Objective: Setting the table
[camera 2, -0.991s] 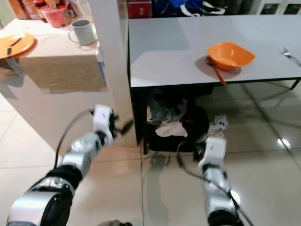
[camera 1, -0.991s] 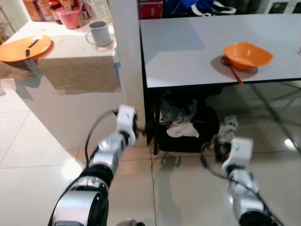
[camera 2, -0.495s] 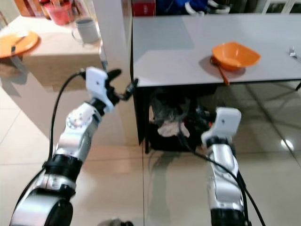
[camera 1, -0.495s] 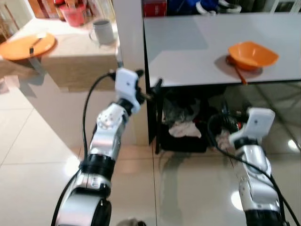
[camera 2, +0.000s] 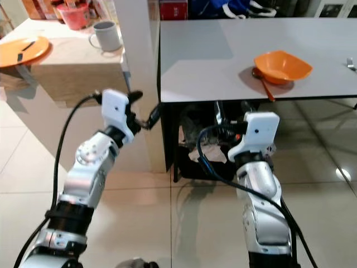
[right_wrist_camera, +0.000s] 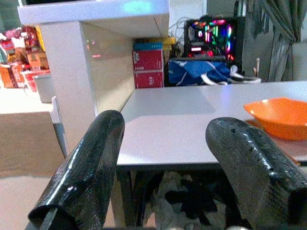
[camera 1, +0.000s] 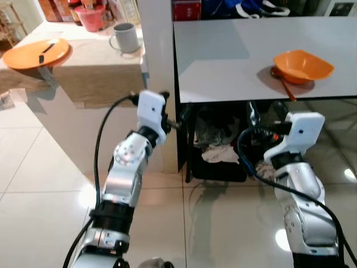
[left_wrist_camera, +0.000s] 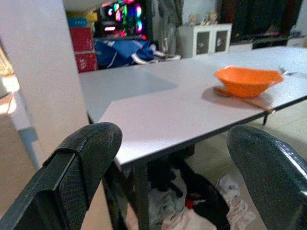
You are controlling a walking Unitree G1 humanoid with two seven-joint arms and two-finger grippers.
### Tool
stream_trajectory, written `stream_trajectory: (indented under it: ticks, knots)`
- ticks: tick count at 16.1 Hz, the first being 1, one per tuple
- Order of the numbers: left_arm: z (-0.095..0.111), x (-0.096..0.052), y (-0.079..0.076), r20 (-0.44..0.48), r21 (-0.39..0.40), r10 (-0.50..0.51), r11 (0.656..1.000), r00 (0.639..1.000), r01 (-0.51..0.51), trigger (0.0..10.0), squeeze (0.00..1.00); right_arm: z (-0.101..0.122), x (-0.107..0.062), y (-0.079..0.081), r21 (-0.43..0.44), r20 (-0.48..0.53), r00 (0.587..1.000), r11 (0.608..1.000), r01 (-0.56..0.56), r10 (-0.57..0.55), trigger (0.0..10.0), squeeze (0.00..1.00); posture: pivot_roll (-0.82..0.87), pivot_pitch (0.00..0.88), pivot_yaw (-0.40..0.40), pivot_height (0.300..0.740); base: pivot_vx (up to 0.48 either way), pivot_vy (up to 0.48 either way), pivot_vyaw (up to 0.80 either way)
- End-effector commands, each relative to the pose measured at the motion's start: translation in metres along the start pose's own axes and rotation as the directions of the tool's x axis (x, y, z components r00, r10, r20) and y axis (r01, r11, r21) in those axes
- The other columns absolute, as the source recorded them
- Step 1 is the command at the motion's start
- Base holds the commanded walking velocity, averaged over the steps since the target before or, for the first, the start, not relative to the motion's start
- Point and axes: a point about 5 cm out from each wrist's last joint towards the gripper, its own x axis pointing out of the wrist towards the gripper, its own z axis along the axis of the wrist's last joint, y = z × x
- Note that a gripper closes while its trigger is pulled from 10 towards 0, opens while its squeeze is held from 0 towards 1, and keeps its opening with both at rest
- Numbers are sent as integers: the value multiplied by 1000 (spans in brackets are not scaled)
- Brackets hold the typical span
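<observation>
An orange bowl rests on the grey table, with an orange spoon lying against its near side. Off to the left, a counter carries an orange plate with a dark utensil on it, and a grey mug. A fork lies at the table's far right. My left gripper is raised beside the table's near left corner, open and empty. My right gripper is held above the level of the table's front edge, open and empty. Both wrist views look across the table at the bowl.
A white pillar stands between counter and table. A black basket of cloths sits under the table. A red container and boxes crowd the counter's back. Red boxes and a blue bag lie behind the table. Glossy tiles cover the floor.
Both arms have lifted from just below table-edge height to above it, the left first, then the right. The view has shifted slightly; bowl, plate and mug stay put.
</observation>
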Motion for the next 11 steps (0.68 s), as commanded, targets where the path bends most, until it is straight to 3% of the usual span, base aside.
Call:
stream_trajectory:
  ticks: [1,2,4,5,6,8,11]
  knots:
    - [-1,0,-4,-17,14,-4,1000,1000,4,10000,0,-5,-2,0,4,-24,1000,1000,3,-3,10000,0,3,0,70,740,0,0,0]
    - [-4,0,-5,-33,-2,-4,1000,999,4,10000,0,-11,-3,0,10,-51,999,1000,1,0,10000,0,0,0,70,740,0,0,0]
    - [-5,-6,11,-7,-119,137,983,991,-137,10000,0,-17,-8,-10,-18,-46,999,1000,21,-22,10000,0,-13,0,72,740,0,0,0]
    - [-17,-16,38,-74,-151,317,934,946,-324,10000,0,-28,-12,-27,-21,-80,989,993,120,-121,10000,0,-4,0,63,740,0,0,0]
    - [-20,-19,50,-94,-138,379,911,921,-389,10000,0,-33,-15,-35,-7,-90,978,982,190,-189,10000,0,2,0,60,740,0,0,0]
    - [-19,-18,50,-95,-123,379,913,920,-389,10000,0,-36,-16,-38,13,-102,968,973,231,-229,10000,0,7,0,60,740,0,0,0]
    - [-17,-10,32,-85,-89,296,949,951,-304,10000,0,-41,-15,-29,18,-106,972,977,214,-211,10000,0,6,0,64,740,0,0,0]
